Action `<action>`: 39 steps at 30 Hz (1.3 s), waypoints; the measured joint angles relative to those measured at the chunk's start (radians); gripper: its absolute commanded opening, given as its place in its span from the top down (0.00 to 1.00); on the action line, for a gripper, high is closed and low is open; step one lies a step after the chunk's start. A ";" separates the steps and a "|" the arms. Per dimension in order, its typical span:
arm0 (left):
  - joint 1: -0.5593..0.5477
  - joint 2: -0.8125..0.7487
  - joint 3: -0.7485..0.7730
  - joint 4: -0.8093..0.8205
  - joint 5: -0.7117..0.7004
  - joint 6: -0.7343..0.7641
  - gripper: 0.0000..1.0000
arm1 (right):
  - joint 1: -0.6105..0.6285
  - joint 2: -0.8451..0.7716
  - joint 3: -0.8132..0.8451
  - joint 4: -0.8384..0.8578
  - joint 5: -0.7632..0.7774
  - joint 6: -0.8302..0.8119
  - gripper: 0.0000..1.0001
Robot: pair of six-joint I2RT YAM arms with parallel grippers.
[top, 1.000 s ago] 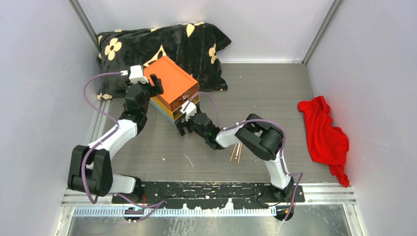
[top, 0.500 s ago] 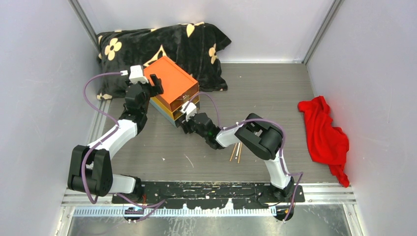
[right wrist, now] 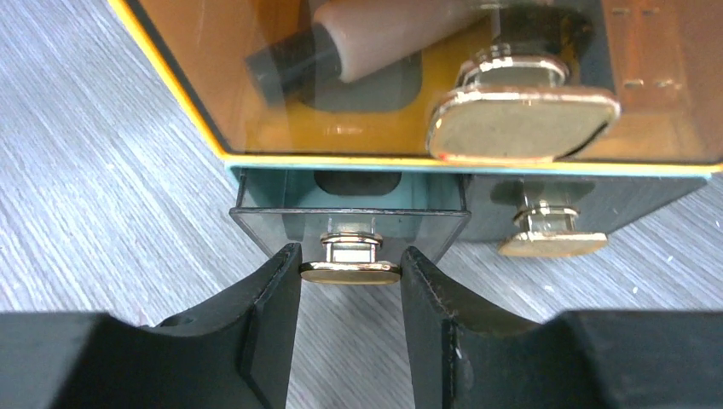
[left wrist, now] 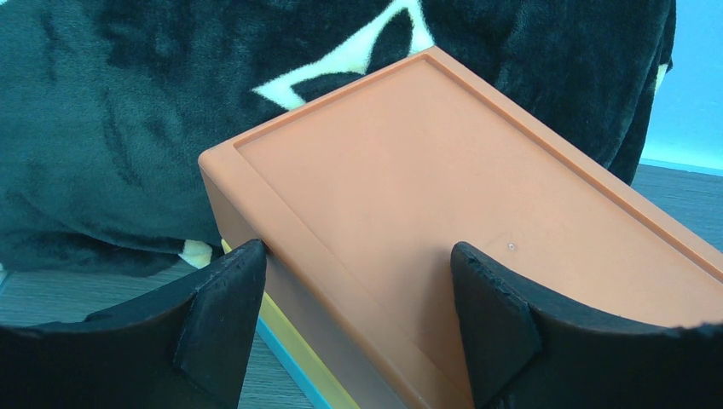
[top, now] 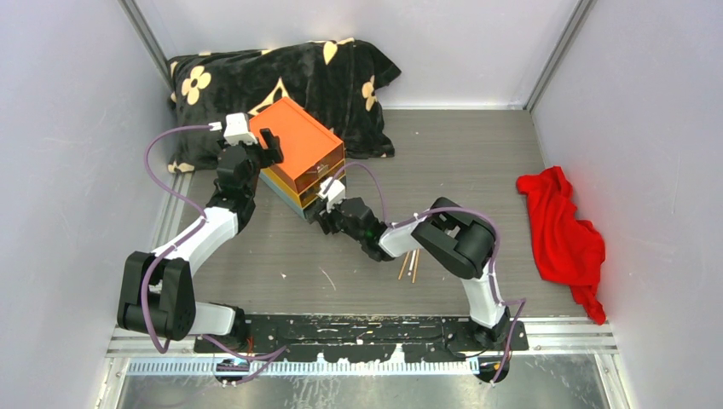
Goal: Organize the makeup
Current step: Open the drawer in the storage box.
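The drawer box (top: 298, 141) with its orange top stands at the back left. My left gripper (top: 266, 146) sits astride its far-left corner. In the left wrist view the jaws (left wrist: 356, 256) stand wide, one finger against the side wall and the other over the orange top (left wrist: 443, 196). My right gripper (right wrist: 349, 264) is shut on the gold handle (right wrist: 349, 271) of the bottom-left drawer (right wrist: 349, 217), which juts out a little. A tan tube with a black cap (right wrist: 375, 43) lies inside the amber drawer above. Two thin tan brushes (top: 410, 264) lie on the table by my right arm.
A black pillow with cream flowers (top: 281, 77) lies behind the box against the back wall. A red cloth (top: 563, 230) lies at the right wall. Three more gold handles (right wrist: 522, 123) (right wrist: 552, 244) stick out of the box front.
My right jaws have closed from wide apart onto the bottom drawer's handle, and the wrist has shifted slightly right. The left arm has not moved.
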 measured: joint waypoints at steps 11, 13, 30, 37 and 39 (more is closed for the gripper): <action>0.000 -0.001 0.000 0.000 0.000 0.000 0.23 | 0.000 -0.103 -0.141 0.011 -0.008 0.025 0.78; 0.000 -0.001 0.000 0.001 0.000 0.000 0.23 | 0.001 -0.130 -0.175 0.011 -0.008 0.029 0.78; -0.002 -0.003 0.000 -0.002 0.000 -0.001 0.23 | 0.008 -0.335 -0.379 -0.056 0.003 0.060 0.73; -0.002 -0.003 -0.001 -0.001 0.000 -0.001 0.23 | 0.014 -0.375 -0.410 -0.088 0.014 0.064 0.58; -0.002 -0.006 -0.002 -0.001 0.000 -0.002 0.23 | 0.016 -0.377 -0.412 -0.092 0.021 0.064 0.48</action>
